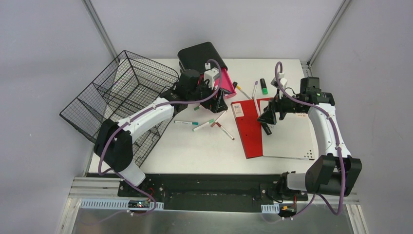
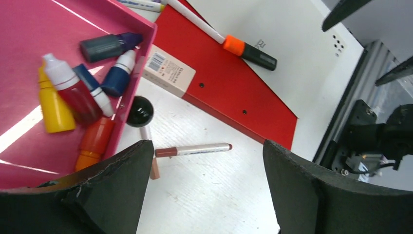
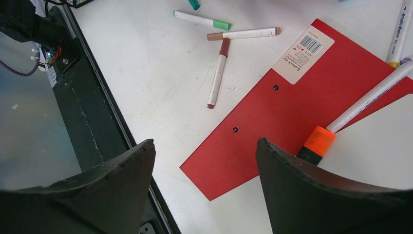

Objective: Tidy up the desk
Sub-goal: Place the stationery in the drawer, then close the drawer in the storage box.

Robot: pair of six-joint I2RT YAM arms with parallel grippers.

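Note:
The white desk [image 1: 195,151] carries scattered stationery. At its back lies a pink box [image 2: 29,29] holding several small ink bottles: yellow [image 2: 53,109], red [image 2: 73,92], blue [image 2: 119,73] and orange [image 2: 95,141]. My left gripper [image 1: 214,100] hovers by the box's near edge, open [image 2: 207,146], with only bare desk and a brown marker [image 2: 195,149] beneath it. A red-and-white notebook [image 1: 251,131] lies right of centre with an orange-and-black marker [image 3: 319,144] on it. My right gripper [image 1: 268,117] hangs open [image 3: 204,141] over the notebook's red corner, holding nothing.
A black wire basket [image 1: 122,92] leans off the desk's left side. The box's black lid [image 1: 200,56] stands up behind it. Green markers [image 1: 186,123] and brown ones [image 1: 225,131] lie mid-desk. More pens [image 1: 254,90] and a green highlighter [image 1: 263,87] lie at the back. A black round cap [image 2: 140,111] sits beside the box.

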